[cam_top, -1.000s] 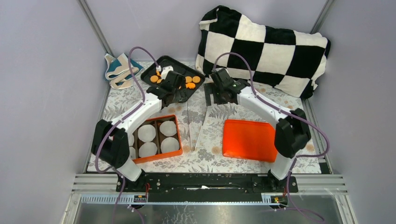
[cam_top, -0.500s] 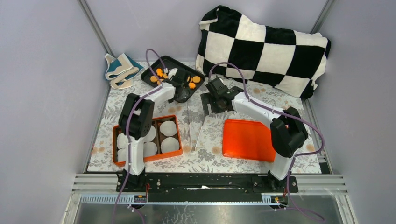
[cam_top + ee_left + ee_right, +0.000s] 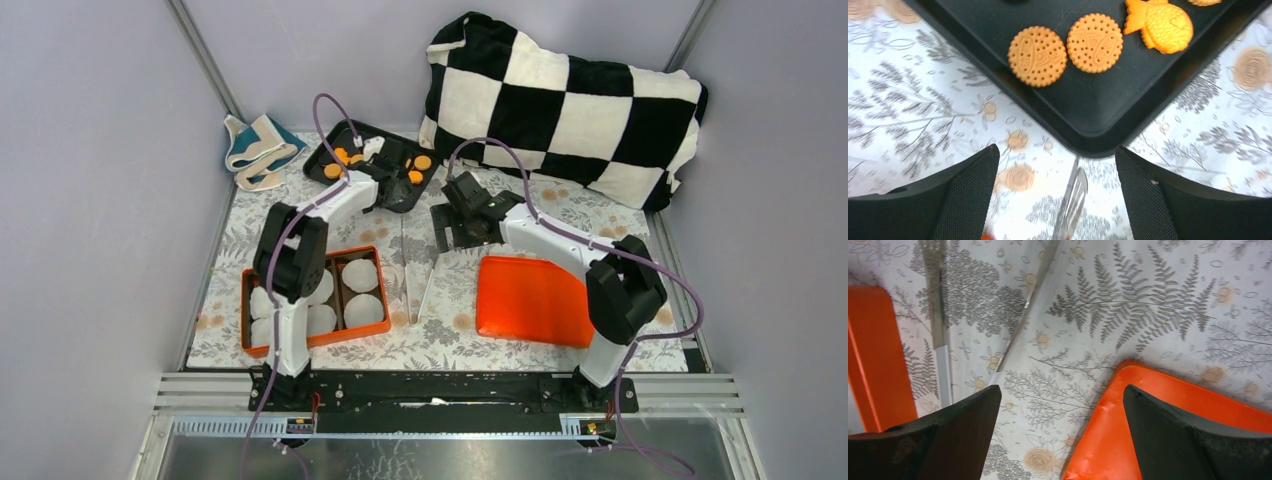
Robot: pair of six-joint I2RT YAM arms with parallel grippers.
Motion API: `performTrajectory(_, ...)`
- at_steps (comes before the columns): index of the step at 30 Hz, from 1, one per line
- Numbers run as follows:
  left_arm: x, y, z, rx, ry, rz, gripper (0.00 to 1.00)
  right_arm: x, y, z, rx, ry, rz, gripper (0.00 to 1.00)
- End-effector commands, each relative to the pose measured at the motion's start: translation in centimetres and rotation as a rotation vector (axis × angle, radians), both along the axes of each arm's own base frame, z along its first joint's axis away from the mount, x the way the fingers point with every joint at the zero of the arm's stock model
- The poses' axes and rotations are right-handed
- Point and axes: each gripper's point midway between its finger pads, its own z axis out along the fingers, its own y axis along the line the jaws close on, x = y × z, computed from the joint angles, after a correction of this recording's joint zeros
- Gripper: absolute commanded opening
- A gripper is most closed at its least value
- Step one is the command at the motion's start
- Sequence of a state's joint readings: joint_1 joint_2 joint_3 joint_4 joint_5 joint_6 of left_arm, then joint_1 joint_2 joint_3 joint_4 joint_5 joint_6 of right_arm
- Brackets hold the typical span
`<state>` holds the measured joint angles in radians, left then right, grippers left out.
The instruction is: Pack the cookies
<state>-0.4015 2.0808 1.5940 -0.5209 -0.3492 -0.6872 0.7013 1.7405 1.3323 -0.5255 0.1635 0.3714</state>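
The small flat orange cookies (image 3: 1037, 56) are sitting in the shallow black plastic tray (image 3: 1098, 115) at the back; 2 round ones and 1 fish show up close. The left gripper (image 3: 1055, 152) hangs spread wide over the tray's near corner, holding nothing. The right gripper (image 3: 1062, 390) is gaping too, empty, above the flat orange plastic lid (image 3: 1173, 405) corner.

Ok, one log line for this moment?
left claw: open, empty, above black tray corner | right claw: open, empty, above orange lid corner | cookies: on tray
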Motion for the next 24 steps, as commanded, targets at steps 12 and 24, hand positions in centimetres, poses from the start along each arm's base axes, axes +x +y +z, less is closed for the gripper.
performTrajectory(12, -7.6, 1.6, 10.3, -0.023, -0.160, -0.002, 0.92, -4.5, 8.1, -5.4, 0.000, 0.185, 0.065, 1.00)
performTrajectory(24, -9.9, 1.8, 13.1, -0.103, -0.249, -0.036, 0.92, -7.1, 11.2, -4.3, -0.015, 0.190, 0.055, 1.00)
